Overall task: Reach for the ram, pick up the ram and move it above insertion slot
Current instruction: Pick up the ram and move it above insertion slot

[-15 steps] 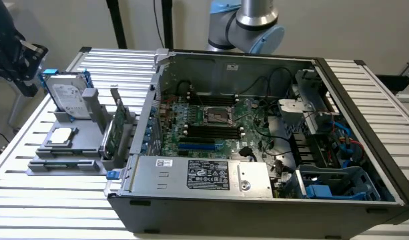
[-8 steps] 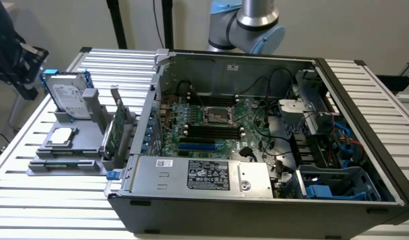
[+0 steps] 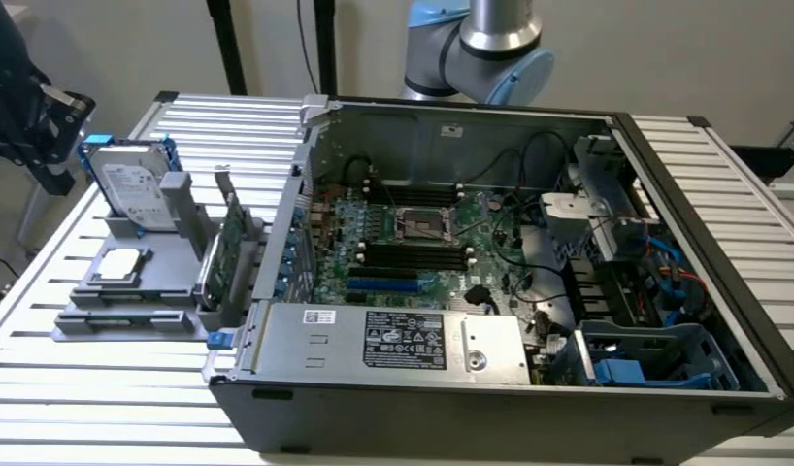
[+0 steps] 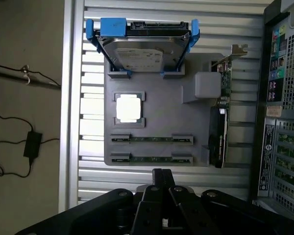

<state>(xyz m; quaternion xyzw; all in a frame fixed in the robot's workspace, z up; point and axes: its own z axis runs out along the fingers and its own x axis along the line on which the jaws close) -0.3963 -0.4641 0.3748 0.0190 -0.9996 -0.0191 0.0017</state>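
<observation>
Two rams lie in the grooves of a grey holder: thin green sticks, one beside the other. In the exterior view a ram shows as a dark strip at the holder's front. My gripper hovers high above the table beside the holder, nearest the second ram and apart from it. Its black fingers are pressed together with nothing between them. The motherboard's black slots lie inside the open computer case.
The holder also carries a silver hard drive in a blue frame, a processor chip and an upright green expansion card. The slatted metal table ends near the holder; cables lie on the floor beyond. The arm's base stands behind the case.
</observation>
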